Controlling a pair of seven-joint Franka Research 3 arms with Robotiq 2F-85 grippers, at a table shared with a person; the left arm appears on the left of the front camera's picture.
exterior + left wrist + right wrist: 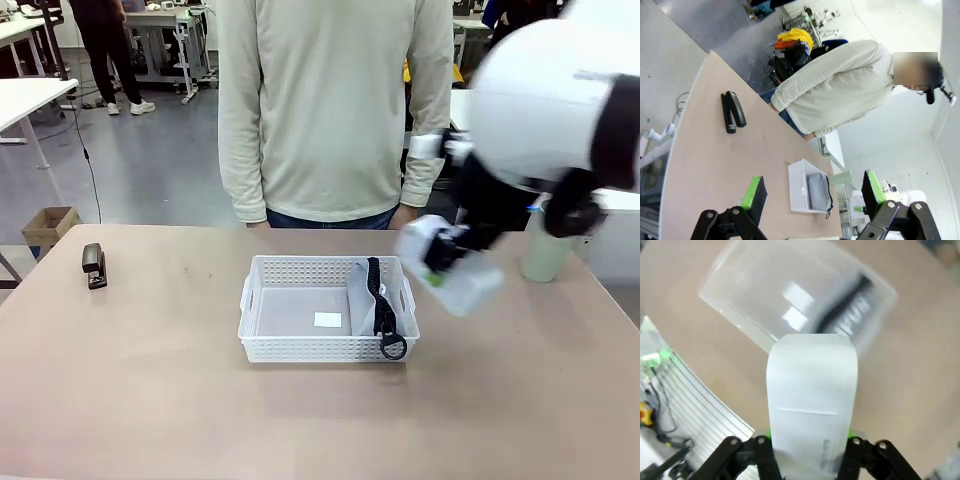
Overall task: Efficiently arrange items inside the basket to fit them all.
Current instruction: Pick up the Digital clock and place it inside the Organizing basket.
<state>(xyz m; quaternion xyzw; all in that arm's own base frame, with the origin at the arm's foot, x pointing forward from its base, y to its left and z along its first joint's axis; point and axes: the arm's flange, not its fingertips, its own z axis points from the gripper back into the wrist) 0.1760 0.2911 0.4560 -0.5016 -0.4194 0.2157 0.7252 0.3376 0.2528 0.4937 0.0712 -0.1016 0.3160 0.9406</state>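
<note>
The white basket (320,348) stands mid-table with the grey pouch (362,303) upright along its right wall, black strap hanging over the rim. Just right of the basket and above the table, my right gripper (436,262) is shut on the white box (468,284), which is motion-blurred. In the right wrist view the box (812,395) sits between the fingers, with the blurred basket (735,295) beyond. The black stapler (94,266) lies at the far left. The pale green cup (547,256) stands at the right, partly behind the arm. My left gripper (812,194) is open and high above the table, looking down on stapler (732,111), basket (796,190), pouch (818,191) and cup (841,177).
A person in a pale sweater (335,110) stands at the far edge, hands partly visible at their sides. The left part of the basket's floor holds just a small white label (328,320). A cardboard box (48,226) sits on the floor at the far left.
</note>
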